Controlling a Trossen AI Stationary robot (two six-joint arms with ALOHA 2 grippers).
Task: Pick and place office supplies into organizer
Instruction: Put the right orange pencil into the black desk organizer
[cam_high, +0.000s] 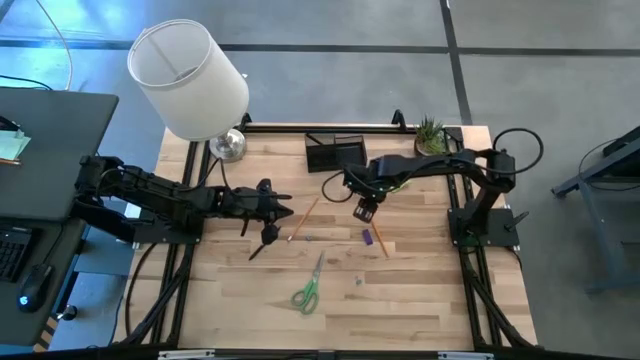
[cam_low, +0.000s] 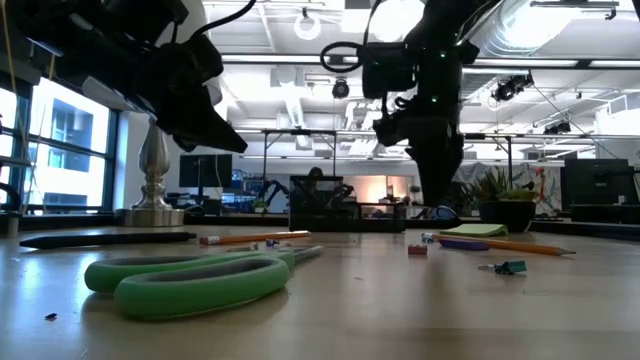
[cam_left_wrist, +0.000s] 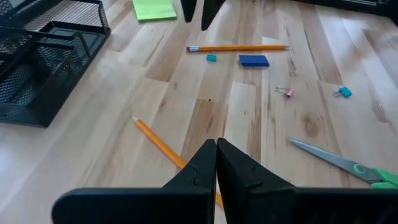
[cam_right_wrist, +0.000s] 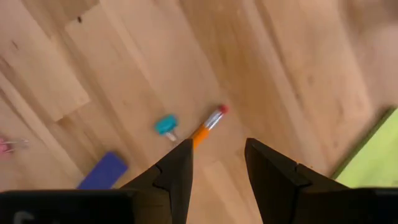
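My right gripper (cam_right_wrist: 217, 162) points down, open, above the wood table. The eraser end of an orange pencil (cam_right_wrist: 211, 121) lies just beyond its fingertips, and nothing is between them. Near it are a purple block (cam_right_wrist: 102, 171) and the lime-green sticky pad (cam_right_wrist: 373, 155). My left gripper (cam_left_wrist: 216, 149) is shut and empty, held above a second orange pencil (cam_left_wrist: 163, 146) left of the table's middle. The black mesh organizer (cam_high: 335, 152) stands at the far edge. Green-handled scissors (cam_high: 310, 290) lie toward the near edge. A dark pen (cam_low: 105, 239) lies flat on the left.
A white-shaded lamp (cam_high: 190, 80) stands at the far left corner and a small potted plant (cam_high: 430, 135) at the far right. Small teal (cam_left_wrist: 342, 92) and pink (cam_left_wrist: 286, 91) clips are scattered between the pencils and the scissors. Bare wood lies along the near edge.
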